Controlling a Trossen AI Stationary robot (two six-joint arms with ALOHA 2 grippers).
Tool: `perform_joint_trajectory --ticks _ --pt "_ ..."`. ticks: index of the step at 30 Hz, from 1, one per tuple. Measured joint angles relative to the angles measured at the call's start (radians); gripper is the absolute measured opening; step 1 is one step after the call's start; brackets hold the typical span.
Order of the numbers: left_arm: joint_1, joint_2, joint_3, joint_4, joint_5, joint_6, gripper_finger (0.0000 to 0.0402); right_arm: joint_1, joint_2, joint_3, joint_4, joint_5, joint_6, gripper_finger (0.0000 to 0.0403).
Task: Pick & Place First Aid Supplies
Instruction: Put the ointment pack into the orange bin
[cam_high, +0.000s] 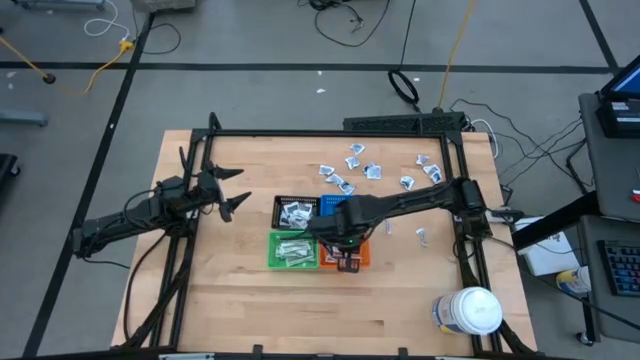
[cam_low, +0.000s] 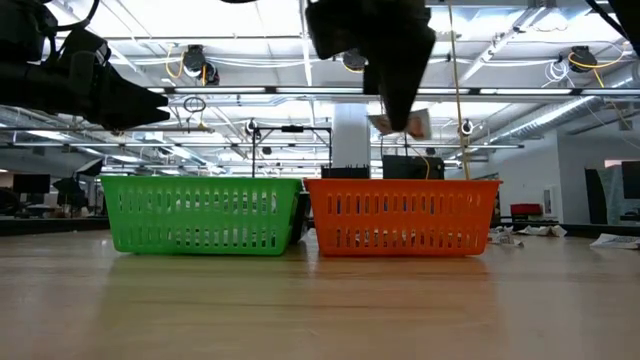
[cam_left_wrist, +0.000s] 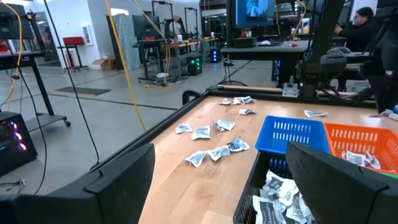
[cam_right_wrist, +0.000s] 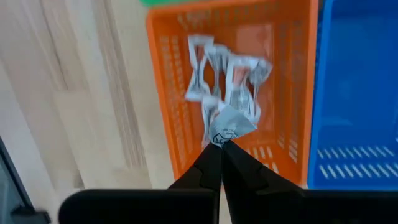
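While the left gripper (cam_high: 232, 196) waits left of the bins, fingers apart, the high view puts the right gripper (cam_high: 343, 240) over the orange bin (cam_high: 358, 259). Low view: a wrapped packet (cam_low: 402, 124) hangs above that bin. Right wrist view: fingertips pinched on the packet's crinkled edge, more packets below. Probably light, limp, slippery; take it by an edge.

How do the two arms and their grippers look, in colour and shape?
Both arms are black, slender and jointed. The left gripper has two curved black fingers with pointed tips. The right gripper has black fingers that taper to narrow tips. No markings are readable on either.
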Motion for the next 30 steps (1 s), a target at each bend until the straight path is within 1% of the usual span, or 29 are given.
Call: perform_joint_trajectory --ticks 5,8,19,23,27,30 --pt "0.0 0.0 0.0 0.0 0.0 0.0 0.0365 -0.005 0.024 0.007 0.032 0.006 0.002 0.0" --pt "0.0 0.0 0.0 0.0 0.0 0.0 0.0365 -0.005 0.035 -0.011 0.044 0.047 0.002 0.0" --pt "0.0 0.0 0.0 0.0 0.0 0.0 0.0365 -0.005 0.033 -0.185 0.25 0.048 0.002 0.0" --pt "0.0 0.0 0.0 0.0 0.0 0.0 0.0365 -0.005 0.034 -0.217 0.274 0.048 0.003 0.0001" --pt "0.0 0.0 0.0 0.0 0.0 0.0 0.0365 -0.005 0.033 -0.217 0.278 0.048 0.032 0.0017" --pt "0.0 0.0 0.0 0.0 0.0 0.0 0.0365 -0.005 0.033 -0.217 0.276 0.047 0.079 0.0046"
